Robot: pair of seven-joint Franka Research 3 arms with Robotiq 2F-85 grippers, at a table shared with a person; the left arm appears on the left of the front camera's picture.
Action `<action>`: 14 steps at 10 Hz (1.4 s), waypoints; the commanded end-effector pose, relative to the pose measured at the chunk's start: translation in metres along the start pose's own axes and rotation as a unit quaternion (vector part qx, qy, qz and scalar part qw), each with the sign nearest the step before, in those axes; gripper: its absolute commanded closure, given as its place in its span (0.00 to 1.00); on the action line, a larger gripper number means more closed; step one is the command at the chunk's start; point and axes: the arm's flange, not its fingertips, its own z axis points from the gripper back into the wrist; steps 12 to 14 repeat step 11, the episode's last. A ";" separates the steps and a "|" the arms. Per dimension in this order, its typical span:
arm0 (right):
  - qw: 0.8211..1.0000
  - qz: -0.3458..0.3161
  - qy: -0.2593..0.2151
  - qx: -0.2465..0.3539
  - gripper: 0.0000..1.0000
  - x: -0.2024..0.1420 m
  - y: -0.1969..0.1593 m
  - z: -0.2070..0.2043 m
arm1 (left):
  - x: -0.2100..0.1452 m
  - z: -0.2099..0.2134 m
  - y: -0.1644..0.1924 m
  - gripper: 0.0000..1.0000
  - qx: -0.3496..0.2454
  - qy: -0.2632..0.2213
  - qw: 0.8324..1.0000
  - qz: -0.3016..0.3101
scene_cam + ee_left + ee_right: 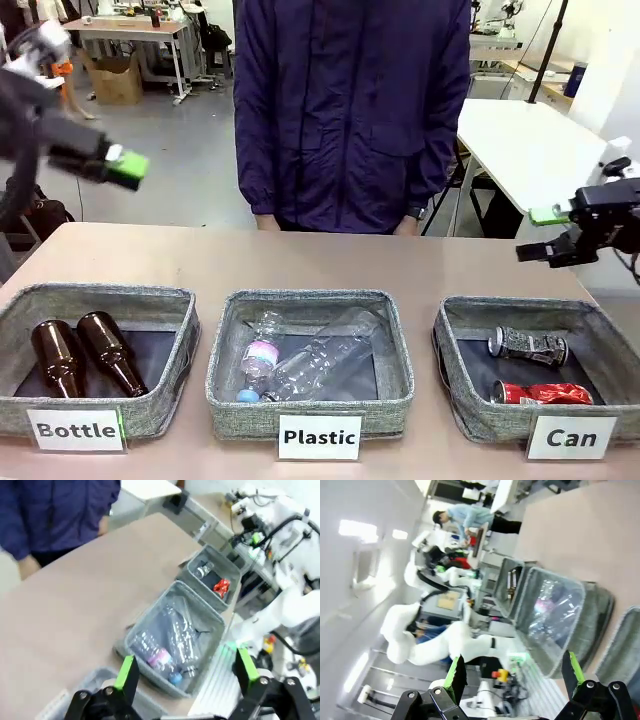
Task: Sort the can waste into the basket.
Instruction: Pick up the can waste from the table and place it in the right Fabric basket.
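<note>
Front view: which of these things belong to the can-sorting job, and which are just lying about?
Part of the job:
- silver can, lying in the Can basket
- red can, lying in the Can basket
- Can basket

Just lying about:
- Plastic basket with clear plastic bottles
- Bottle basket with two brown glass bottles

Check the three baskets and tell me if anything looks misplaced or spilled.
Nothing stands out. The crushed silver can and crushed red can lie in the grey fabric basket labelled Can, the brown glass bottles under Bottle, the clear plastic bottles under Plastic. Nothing spilled.
</note>
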 end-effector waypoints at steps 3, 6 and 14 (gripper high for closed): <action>0.981 -0.196 -0.010 0.003 0.00 0.012 0.032 -0.004 | -0.086 0.034 0.043 0.00 -0.038 -0.088 0.983 0.156; 0.981 -0.195 -0.003 0.003 0.00 0.009 0.019 -0.001 | -0.084 0.049 0.060 0.00 -0.025 -0.080 0.984 0.157; 0.981 -0.195 -0.003 0.003 0.00 0.009 0.019 -0.001 | -0.084 0.049 0.060 0.00 -0.025 -0.080 0.984 0.157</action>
